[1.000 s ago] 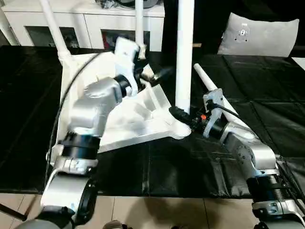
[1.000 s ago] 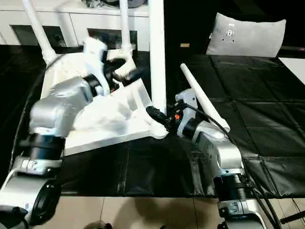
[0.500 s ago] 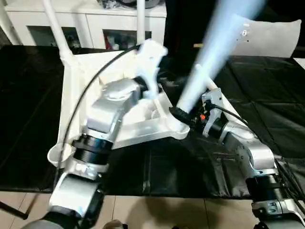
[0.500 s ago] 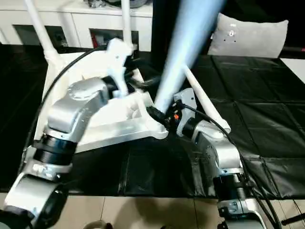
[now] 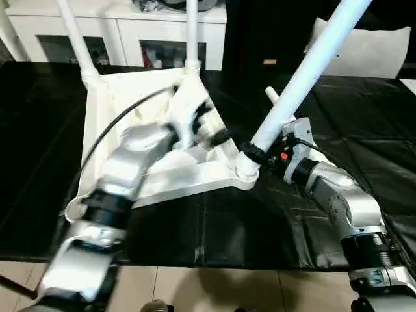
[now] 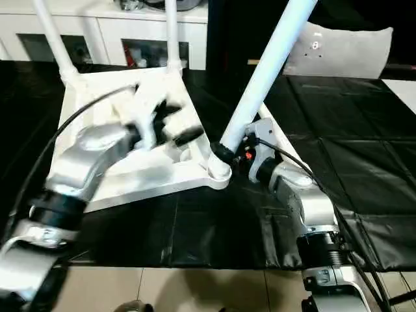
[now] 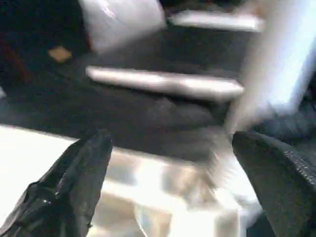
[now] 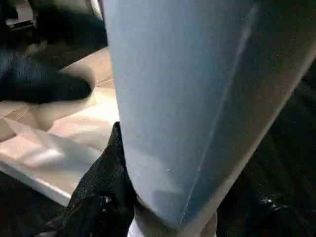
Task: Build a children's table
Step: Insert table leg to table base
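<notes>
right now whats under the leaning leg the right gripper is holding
The leaning leg meets the near corner socket of the upturned table top, with the right gripper clamped around its base. Whether its end is seated in the socket is hidden. A loose leg lies behind it on the black mat.

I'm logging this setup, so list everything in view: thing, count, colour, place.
Table top: one, white, upside down on the black mat.
Fitted legs: two, white, upright in the far corner sockets.
Tilted leg: one, white, foot at the near right socket.
Loose leg: one, white, lying on the mat behind the tilted leg.
Mat: one, black.
Cabinet: one, white, far side.
Cushion: one, grey, far right.
Left gripper: open, over the top.
Right gripper: shut on the tilted leg.
</notes>
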{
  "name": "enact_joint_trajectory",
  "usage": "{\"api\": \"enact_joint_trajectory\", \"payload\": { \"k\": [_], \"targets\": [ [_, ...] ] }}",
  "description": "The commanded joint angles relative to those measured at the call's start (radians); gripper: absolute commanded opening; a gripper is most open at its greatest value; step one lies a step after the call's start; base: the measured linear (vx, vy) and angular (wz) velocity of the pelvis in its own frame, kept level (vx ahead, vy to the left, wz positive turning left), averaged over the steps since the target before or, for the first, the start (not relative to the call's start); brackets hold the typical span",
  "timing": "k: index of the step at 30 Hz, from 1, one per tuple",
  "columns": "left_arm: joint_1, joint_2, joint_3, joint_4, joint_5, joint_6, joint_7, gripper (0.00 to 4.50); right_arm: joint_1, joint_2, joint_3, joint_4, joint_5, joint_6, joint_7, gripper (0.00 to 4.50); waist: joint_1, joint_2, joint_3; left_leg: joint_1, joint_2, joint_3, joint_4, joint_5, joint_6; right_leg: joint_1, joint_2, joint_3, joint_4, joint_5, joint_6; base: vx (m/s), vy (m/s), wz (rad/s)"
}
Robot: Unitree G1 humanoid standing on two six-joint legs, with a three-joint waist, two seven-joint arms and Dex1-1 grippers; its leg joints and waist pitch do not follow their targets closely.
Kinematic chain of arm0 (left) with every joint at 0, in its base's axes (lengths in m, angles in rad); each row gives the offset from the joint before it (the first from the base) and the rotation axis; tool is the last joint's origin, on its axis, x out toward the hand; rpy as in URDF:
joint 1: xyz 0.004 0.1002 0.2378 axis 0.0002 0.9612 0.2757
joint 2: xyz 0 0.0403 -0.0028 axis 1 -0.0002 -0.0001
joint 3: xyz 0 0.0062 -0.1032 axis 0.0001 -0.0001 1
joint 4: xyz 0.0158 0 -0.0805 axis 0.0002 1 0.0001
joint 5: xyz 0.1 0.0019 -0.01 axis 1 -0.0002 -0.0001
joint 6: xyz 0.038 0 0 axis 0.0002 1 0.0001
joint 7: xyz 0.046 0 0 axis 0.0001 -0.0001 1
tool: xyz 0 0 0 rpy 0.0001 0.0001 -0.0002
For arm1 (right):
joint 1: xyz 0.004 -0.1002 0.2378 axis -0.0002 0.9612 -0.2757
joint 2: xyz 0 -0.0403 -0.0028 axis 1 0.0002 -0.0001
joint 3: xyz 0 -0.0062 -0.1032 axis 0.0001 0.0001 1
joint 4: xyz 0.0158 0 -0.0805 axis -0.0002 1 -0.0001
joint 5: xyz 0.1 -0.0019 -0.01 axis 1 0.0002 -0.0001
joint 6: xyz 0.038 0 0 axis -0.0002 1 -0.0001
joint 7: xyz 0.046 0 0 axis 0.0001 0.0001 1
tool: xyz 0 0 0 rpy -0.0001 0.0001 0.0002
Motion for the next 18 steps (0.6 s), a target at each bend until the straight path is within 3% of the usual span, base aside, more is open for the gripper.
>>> {"api": "enact_joint_trajectory", "payload": {
  "k": [1,8,9,18],
  "targets": [
    [0.013,0.016,-0.064,0.054,0.024,-0.029,-0.093,4.50,-0.017,-0.013,-0.007,-0.001,0.010,-0.003,0.019,1.87,-0.002,0.005,-0.074,0.023,0.028,-0.004,-0.059,-0.147,0.035,0.055,-0.072,0.044,-0.059,-0.137,-0.195,0.000,0.000,0.00],
    [0.012,0.025,-0.112,0.164,0.081,-0.094,-0.147,3.99,-0.016,-0.017,-0.006,-0.004,0.009,-0.006,0.026,1.87,-0.002,0.005,-0.073,0.023,0.029,-0.005,-0.062,-0.178,0.013,0.059,-0.076,0.044,-0.061,-0.153,-0.197,0.000,0.000,0.00],
    [0.009,0.026,-0.117,0.179,0.090,-0.107,-0.146,3.72,-0.014,-0.018,-0.006,-0.005,0.009,-0.005,0.027,1.87,-0.002,0.005,-0.073,0.023,0.030,-0.006,-0.063,-0.177,0.013,0.059,-0.076,0.044,-0.060,-0.152,-0.198,0.000,0.000,0.00],
    [-0.031,0.028,-0.149,0.330,0.138,-0.195,-0.179,3.17,-0.011,-0.017,0.000,-0.005,0.002,-0.005,0.041,1.87,0.000,0.004,-0.074,0.023,0.030,-0.006,-0.062,-0.173,0.018,0.060,-0.078,0.045,-0.060,-0.144,-0.201,0.000,0.000,0.00]
  ]
}}
